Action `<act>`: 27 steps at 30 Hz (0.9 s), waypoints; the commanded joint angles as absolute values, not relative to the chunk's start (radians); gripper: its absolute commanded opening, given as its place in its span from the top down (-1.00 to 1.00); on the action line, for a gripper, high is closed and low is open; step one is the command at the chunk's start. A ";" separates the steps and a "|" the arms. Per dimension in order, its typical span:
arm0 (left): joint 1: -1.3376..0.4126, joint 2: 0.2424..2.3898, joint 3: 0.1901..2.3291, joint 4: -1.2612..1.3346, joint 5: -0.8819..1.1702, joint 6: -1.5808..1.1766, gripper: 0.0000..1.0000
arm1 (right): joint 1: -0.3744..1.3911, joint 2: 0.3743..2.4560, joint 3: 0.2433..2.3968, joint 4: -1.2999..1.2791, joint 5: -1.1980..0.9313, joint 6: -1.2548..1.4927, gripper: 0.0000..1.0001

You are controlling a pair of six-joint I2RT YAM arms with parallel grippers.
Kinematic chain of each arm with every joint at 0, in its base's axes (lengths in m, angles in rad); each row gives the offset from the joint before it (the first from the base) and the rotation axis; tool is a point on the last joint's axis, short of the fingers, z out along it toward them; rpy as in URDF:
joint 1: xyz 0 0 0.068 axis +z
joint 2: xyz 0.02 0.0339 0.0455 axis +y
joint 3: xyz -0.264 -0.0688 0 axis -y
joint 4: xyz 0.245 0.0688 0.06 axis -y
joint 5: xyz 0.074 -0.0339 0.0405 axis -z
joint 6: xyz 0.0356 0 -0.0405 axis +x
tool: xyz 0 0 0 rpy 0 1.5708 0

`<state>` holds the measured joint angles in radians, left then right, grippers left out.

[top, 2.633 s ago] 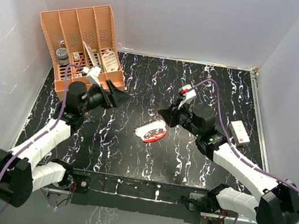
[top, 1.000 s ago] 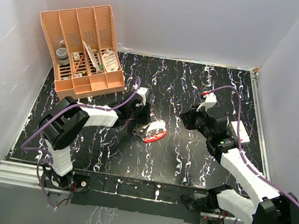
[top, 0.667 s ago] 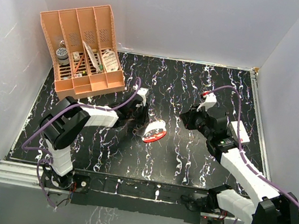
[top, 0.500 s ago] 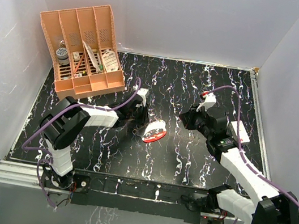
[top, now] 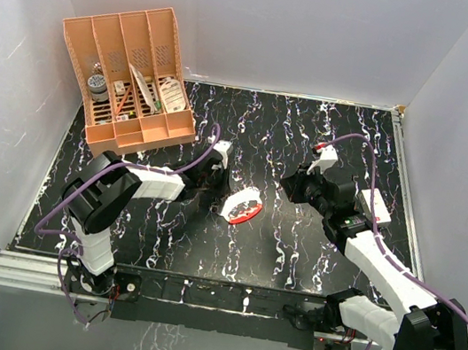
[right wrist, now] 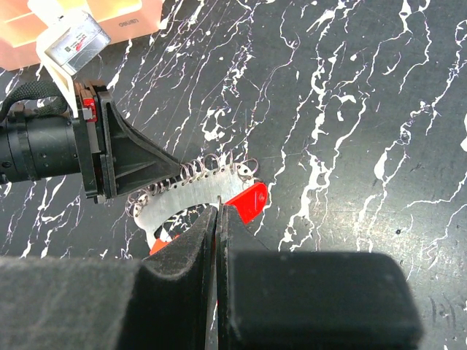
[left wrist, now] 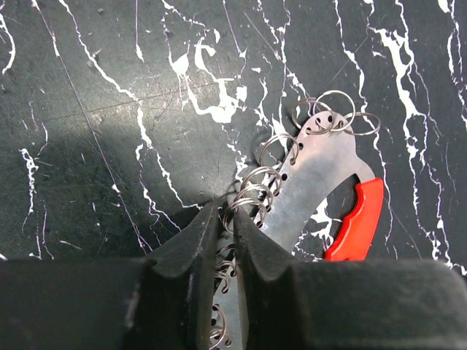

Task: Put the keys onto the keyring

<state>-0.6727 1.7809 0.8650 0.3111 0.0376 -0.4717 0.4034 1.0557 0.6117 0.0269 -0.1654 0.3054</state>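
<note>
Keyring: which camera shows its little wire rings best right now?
Left wrist: the keyring is seen close up, each wire loop distinct. Right wrist shows it smaller, loops crowded. Top external shows only a small red-and-white shape.

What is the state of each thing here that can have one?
keyring, wire rings pinched, red end free
left fingers, closed on the keyring's rings
right fingers, shut, aimed at the keyring; contents unclear
orange organizer, standing at the far left, several slots filled
</note>
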 commanded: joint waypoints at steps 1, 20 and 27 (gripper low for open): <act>-0.679 1.750 0.849 0.311 0.055 -0.458 0.80 | 0.398 1.046 0.625 0.081 -0.179 0.301 1.00; -0.680 1.529 0.860 0.267 0.064 -0.407 0.50 | 0.399 1.051 0.627 0.079 -0.212 0.306 1.00; -0.680 1.634 0.868 0.286 0.110 -0.387 -0.03 | 0.399 1.088 0.630 0.068 -0.278 0.309 1.00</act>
